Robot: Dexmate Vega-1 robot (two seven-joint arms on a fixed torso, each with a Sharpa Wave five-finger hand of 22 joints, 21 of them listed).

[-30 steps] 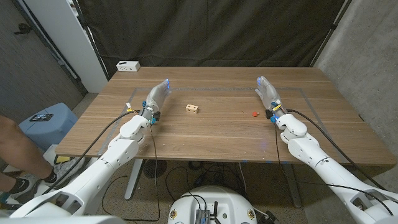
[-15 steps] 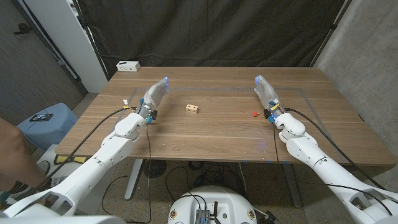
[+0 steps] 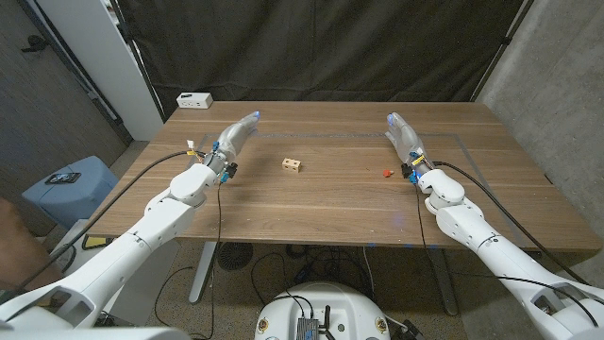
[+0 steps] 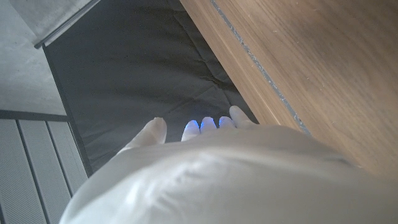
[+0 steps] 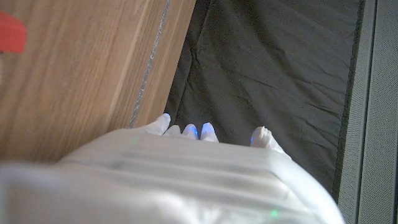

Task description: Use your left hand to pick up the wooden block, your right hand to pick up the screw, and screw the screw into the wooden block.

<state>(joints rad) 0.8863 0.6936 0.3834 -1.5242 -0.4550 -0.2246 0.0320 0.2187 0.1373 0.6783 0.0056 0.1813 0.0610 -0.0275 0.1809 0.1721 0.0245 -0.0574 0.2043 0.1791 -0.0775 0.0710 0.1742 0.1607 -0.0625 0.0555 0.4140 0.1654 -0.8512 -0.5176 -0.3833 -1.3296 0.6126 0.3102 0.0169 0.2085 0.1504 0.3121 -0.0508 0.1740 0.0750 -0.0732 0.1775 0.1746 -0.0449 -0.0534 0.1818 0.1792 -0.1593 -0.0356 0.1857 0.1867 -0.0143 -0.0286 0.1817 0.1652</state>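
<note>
Wooden block and screw both sit untouched between your hands.

Your left hand (image 3: pixel 236 138) holds nothing, fingers extended and apart; the wooden block (image 3: pixel 292 165) lies on the table (image 3: pixel 311 203) well to its right. Nearer your right hand (image 3: pixel 404 138), just inboard of it, sits the red screw (image 3: pixel 386 173); that hand is also spread and empty.

Left arm (image 3: pixel 142 236), right arm (image 3: pixel 491 246): glossy white rounded shells, black cables along outside. Left hand (image 3: pixel 236 137), right hand (image 3: pixel 403 137): pale translucent covering, blue-lit fingertips (image 4: pixel 193 129). Blue, yellow fittings at wrists.
</note>
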